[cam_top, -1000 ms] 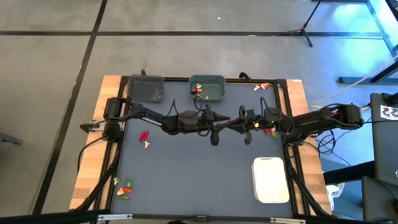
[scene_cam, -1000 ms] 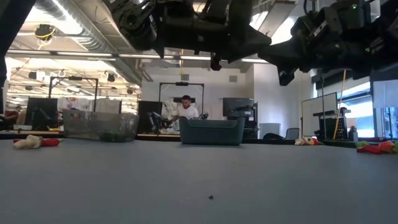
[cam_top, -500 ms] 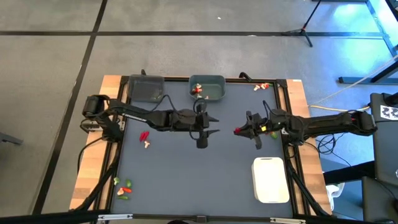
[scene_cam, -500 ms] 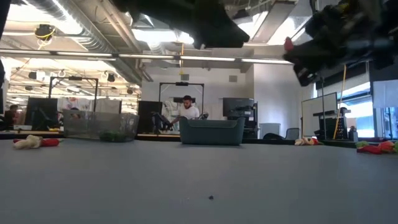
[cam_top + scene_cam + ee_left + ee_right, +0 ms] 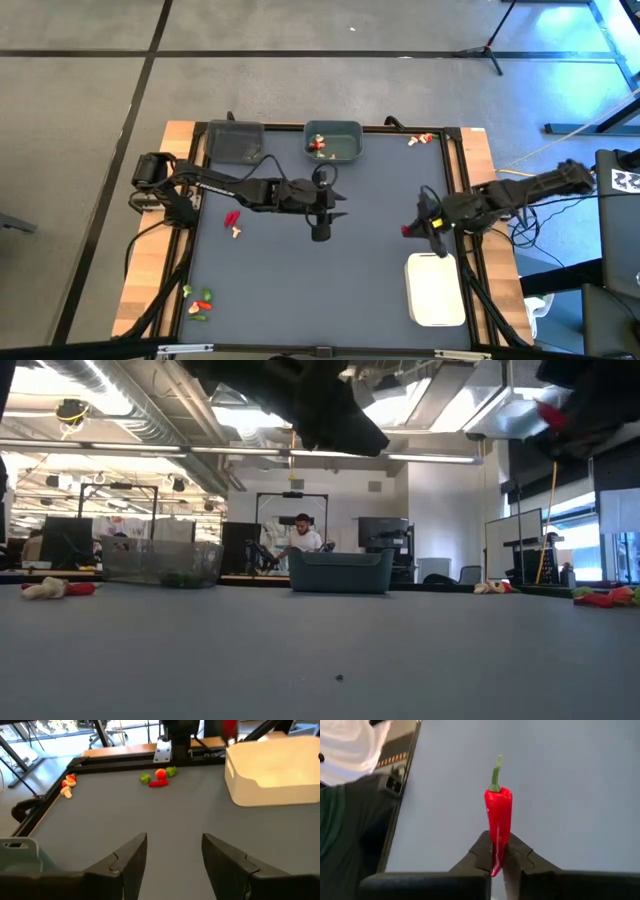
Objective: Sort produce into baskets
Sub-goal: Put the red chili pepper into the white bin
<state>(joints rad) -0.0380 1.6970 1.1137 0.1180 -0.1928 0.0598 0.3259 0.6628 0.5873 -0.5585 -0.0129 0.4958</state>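
Observation:
In my right gripper [image 5: 415, 230], which is shut, is a red chili [image 5: 498, 815] with a green stem, part of the produce. It hangs above the table by the far left corner of the white tray [image 5: 436, 290]. My left gripper [image 5: 174, 851] stands open at mid-table [image 5: 338, 202], pointing toward the table's right, with nothing between its fingers. Of the baskets, the dark grey bin [image 5: 236, 142] and the teal bin [image 5: 334, 143] stand at the far edge; the teal bin has a few pieces in it [image 5: 317, 145]. My right gripper pinches the chili's pointed end [image 5: 496, 857] between its two fingers [image 5: 516, 854]. The fingers come from the table's right, slanting down, and lie along the chili. The chili sticks out ahead of the fingertips, stem end [image 5: 496, 770] foremost, lifted clear of the table.
Loose produce lies left of centre [image 5: 234, 224], at the near left corner [image 5: 200, 300], at the far right [image 5: 420, 139] and by the right edge [image 5: 159, 775]. Black rails [image 5: 190, 250] frame the grey mat. A person sits in the room beyond [image 5: 300, 532].
The two grippers stood close together at mid-table and have parted. My right gripper has carried the red chili toward the table's right and near edges, up to the white tray's far left corner. My left gripper has drawn back a little toward the table's left.

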